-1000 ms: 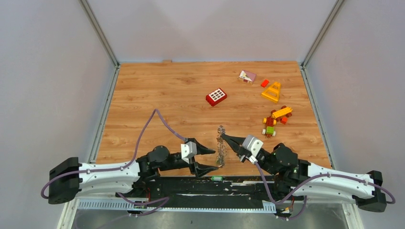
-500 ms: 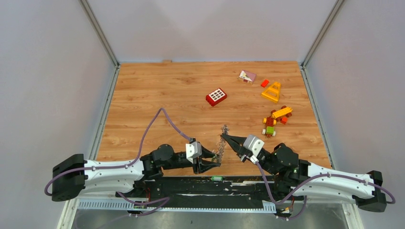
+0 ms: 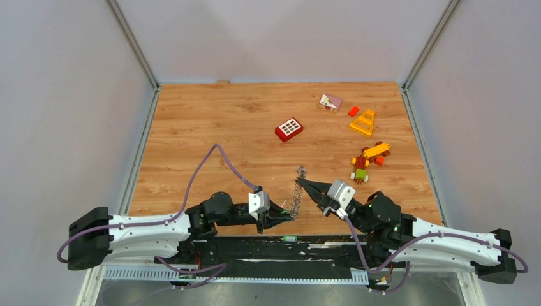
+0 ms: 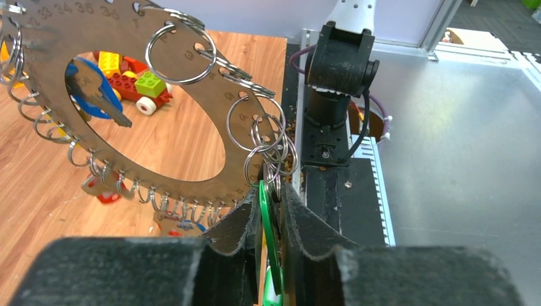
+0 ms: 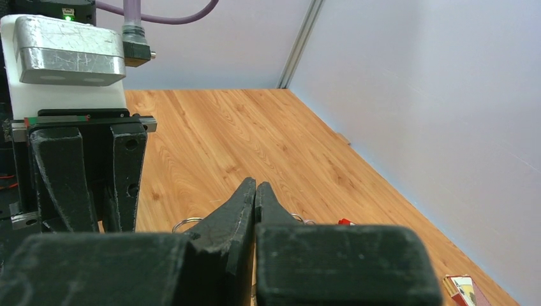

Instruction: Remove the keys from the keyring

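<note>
The keyring (image 3: 295, 196) stands edge-on above the table's near middle. In the left wrist view the keyring (image 4: 83, 35) is a grey numbered plate with a big hole, fringed with small split rings. My right gripper (image 3: 300, 182) is shut on its upper edge; in the right wrist view this gripper (image 5: 255, 186) has its jaws pressed together, with split rings (image 5: 185, 223) showing behind the fingers. My left gripper (image 3: 288, 215) meets the ring's lower edge, and in its own view this gripper (image 4: 273, 186) is shut on a green-headed key (image 4: 264, 220). A blue-headed key (image 4: 96, 95) shows through the hole.
Toy bricks lie farther back: a red window brick (image 3: 289, 129), a yellow triangle (image 3: 363, 122), a small red brick (image 3: 353, 111), a pink-and-white block (image 3: 330, 102) and a toy car (image 3: 365, 162). The black base rail (image 3: 281, 245) runs just below the grippers.
My left gripper has stayed at the keyring's lower edge, and closed from wide open onto the green-headed key. The right gripper has kept the ring upright, shifting only slightly.
</note>
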You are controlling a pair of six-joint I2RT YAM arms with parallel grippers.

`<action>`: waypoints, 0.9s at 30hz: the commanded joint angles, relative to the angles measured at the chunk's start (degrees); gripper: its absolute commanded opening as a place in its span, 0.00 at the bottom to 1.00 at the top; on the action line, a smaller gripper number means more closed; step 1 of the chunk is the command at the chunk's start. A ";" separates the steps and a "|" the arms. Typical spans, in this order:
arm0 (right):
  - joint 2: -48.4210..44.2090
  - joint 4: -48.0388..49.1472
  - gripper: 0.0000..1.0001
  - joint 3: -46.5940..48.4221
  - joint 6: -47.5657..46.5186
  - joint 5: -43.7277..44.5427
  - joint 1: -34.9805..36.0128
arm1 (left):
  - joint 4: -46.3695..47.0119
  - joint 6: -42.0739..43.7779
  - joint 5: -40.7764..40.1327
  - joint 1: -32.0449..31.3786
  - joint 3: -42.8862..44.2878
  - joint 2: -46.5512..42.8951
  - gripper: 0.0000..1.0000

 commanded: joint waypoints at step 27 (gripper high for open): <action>-1.70 5.68 0.00 -0.80 1.09 0.22 -0.22 | -14.91 1.92 2.76 -0.29 6.99 -4.76 0.23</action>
